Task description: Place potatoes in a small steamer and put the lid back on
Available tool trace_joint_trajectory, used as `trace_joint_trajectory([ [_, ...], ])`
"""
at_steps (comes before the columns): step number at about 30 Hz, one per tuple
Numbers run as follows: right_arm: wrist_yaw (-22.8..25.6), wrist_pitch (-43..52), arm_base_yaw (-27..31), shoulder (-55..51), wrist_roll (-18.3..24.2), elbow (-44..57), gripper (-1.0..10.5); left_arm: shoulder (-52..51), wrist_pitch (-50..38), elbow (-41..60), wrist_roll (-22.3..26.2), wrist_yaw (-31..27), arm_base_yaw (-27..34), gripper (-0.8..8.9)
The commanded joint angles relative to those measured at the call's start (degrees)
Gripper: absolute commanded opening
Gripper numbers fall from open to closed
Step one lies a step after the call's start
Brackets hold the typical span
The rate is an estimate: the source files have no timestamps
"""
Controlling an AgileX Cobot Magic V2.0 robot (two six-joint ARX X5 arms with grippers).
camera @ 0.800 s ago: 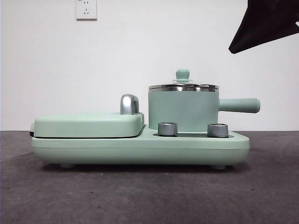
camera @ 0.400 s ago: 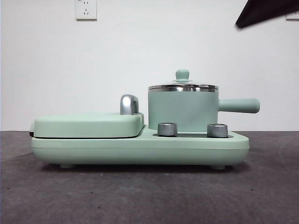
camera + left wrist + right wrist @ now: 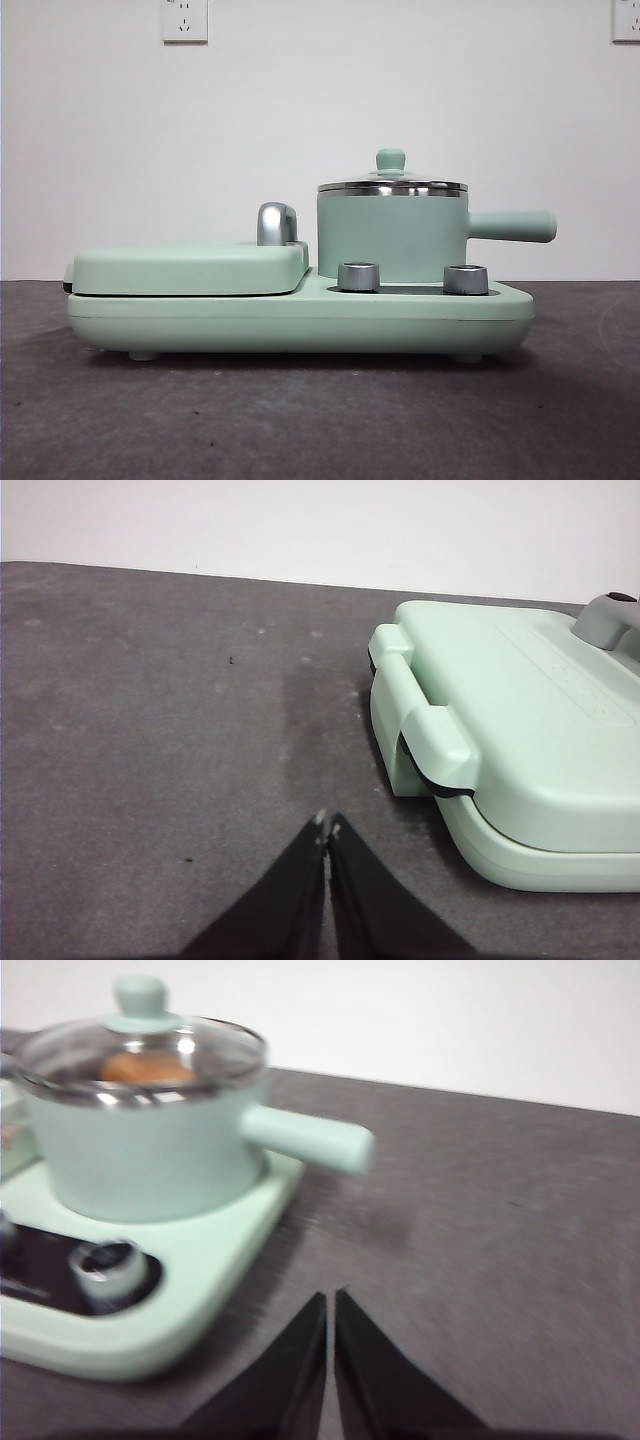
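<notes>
- Nearest to me is the table [image 3: 300, 420], a dark grey, slightly fuzzy mat-like surface, dull and flat with a few faint marks.
- On it sits the cooker base [image 3: 300, 315], smooth mint-green plastic with rounded corners and small feet – two ribbed metal knobs [image 3: 358, 276] stand on its top deck in front of the pot.
- The flat griddle [image 3: 190, 268] takes up one half of the base, closed, with a shiny chrome handle [image 3: 275, 223] rising at the end next to the pot.
- The small steamer [image 3: 392, 235] stands on the other half: a straight-walled cylinder, matte mint, with a bright steel rim and a stubby rod-shaped side handle [image 3: 512, 226].
- The lid [image 3: 392, 185] sits level on that rim – clear glass in a steel band, topped by a small rounded green knob.
- Through the glass in the right wrist view an orange-brown potato [image 3: 148, 1068] shows inside the pot, though that picture is blurred.
- So I judge the task finished: potato in, lid on, nothing left but for the arms to rest.
- The left gripper [image 3: 327, 825] hangs low over bare table near the griddle's end, jaws pressed together and empty.
- The right gripper [image 3: 329, 1298] is off to the pot-handle side, near the base but apart from it, jaws likewise closed on nothing.
- Behind everything is a plain white wall [image 3: 320, 100] with sockets.
</notes>
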State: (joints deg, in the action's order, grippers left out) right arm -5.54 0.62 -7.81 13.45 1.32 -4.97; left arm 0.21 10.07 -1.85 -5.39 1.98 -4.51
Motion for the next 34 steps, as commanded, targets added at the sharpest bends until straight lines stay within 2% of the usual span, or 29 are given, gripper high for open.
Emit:
trace_joint_trajectory([
  [1, 0.2, 1.0, 1.2, -6.2, -0.5, 3.7, 0.1, 0.0, -0.9, 1.1, -0.2, 0.0, 0.0, 0.06],
  [5, 0.4, -6.7, 2.1, -13.7, -0.1, 4.3, 0.1, 0.0, -0.9, 1.1, -0.2, 0.0, 0.0, 0.06],
  [11, -0.9, -6.6, 2.7, -13.2, -1.7, 4.3, 0.1, 0.0, -0.9, 1.1, -0.2, 0.0, 0.0, 0.06],
  [34, -0.5, -6.2, 2.7, -13.2, -1.7, 4.3, 0.1, 0.0, -0.9, 1.1, -0.2, 0.0, 0.0, 0.06],
])
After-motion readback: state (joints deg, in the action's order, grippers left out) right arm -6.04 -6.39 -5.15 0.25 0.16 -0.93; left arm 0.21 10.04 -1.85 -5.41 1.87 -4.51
